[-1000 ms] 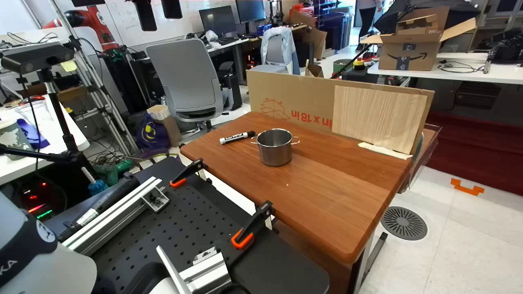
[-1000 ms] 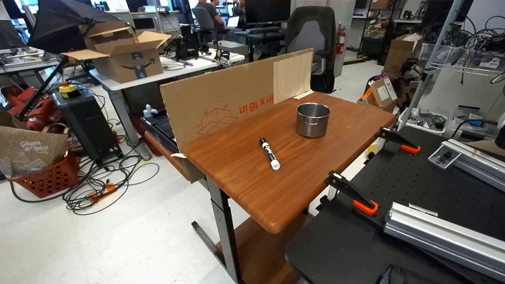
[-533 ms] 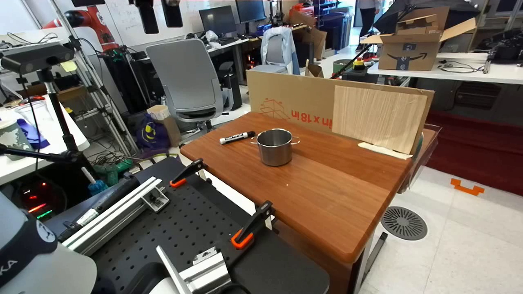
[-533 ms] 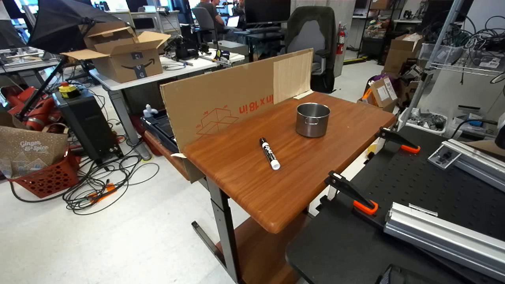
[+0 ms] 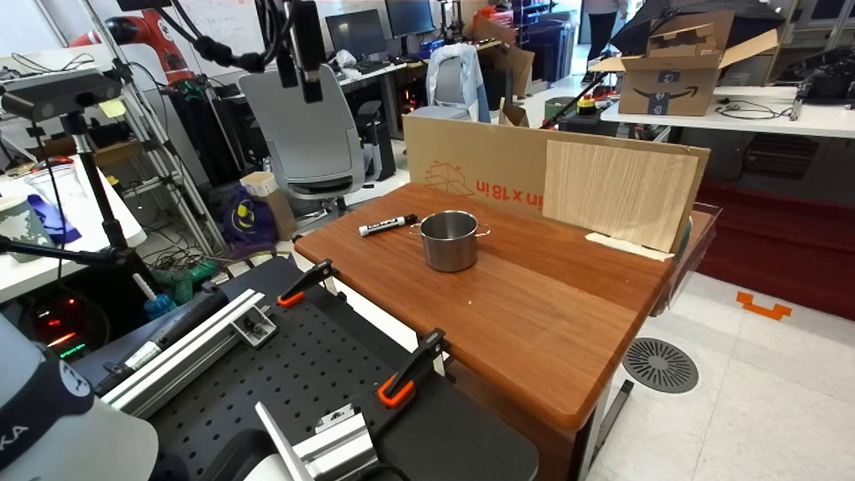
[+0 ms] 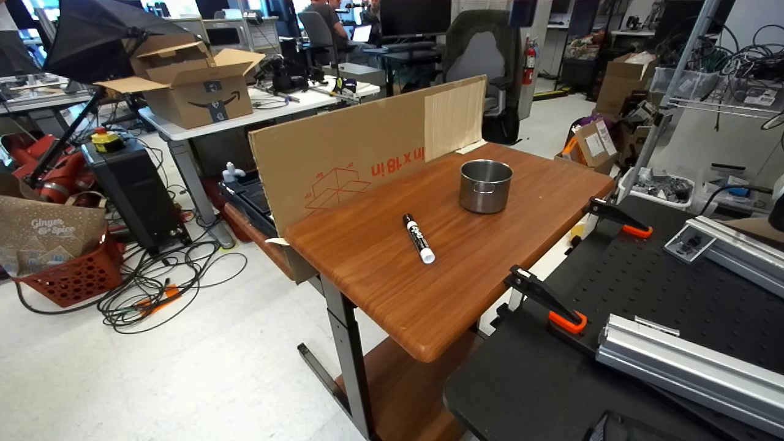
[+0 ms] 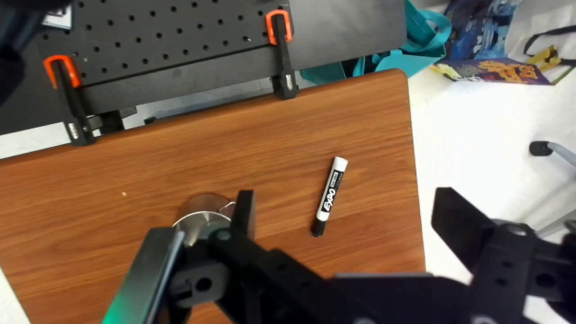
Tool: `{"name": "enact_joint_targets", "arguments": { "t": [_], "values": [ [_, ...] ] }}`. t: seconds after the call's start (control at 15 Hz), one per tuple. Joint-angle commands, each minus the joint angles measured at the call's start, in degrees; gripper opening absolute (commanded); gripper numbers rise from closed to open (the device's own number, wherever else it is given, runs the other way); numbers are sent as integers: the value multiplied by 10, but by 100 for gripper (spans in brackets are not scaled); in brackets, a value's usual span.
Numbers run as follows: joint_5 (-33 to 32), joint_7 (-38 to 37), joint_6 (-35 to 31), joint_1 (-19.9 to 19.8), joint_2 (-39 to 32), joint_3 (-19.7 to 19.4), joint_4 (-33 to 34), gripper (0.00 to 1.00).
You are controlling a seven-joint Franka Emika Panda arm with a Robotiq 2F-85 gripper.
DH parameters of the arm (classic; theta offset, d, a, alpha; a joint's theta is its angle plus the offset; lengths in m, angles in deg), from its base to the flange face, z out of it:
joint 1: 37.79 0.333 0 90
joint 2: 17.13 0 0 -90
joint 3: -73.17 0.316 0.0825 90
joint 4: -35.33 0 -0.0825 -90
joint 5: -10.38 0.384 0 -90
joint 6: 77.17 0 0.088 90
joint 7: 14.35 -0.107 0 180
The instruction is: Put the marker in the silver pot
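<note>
lower and more to the right than half a second ago, the jaws have come farther down into an exterior view, black cables (image 5: pixel 217 51) now showing beside them, while the marker (image 7: pixel 330 196) and the silver pot (image 6: pixel 486 190) keep their places. the jaws stand wide apart, well above the bench (image 7: pixel 288 130). in the wrist view the marker lies on the bench under the gap between them, somewhat nearer the left jaw of that view, its white end pointing past the jaw tips and its black end back toward the wrist. that same jaw covers part of the pot, whose rim shows on the jaw's outer side. it stands upright, apart from the marker. past the jaw tips, two black-and-orange clamps (image 7: pixel 282 58) sit along the bench edge beside a black perforated board (image 7: pixel 180 40). below and to the right of the jaws in an exterior view stands a cardboard panel (image 5: pixel 477 150) with a wood-grained sheet (image 5: pixel 614 194) against it. at the top edge of an exterior view a dark piece (image 6: pixel 522 12) has appeared; i cannot tell what it is.
</note>
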Motion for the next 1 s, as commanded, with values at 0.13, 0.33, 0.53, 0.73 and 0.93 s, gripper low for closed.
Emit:
{"name": "enact_joint_targets", "arguments": {
  "t": [0.13,0.33,0.53,0.73,0.93],
  "values": [
    [9,-95,-122,3,-119,33,22,100],
    [-12,-146,-172,1,-181,41,35,100],
    [-37,-186,-190,1,-244,30,62,100],
    [-68,-224,-190,9,-301,14,97,100],
    [-105,-265,-188,22,-358,-4,138,100]
  ]
}}
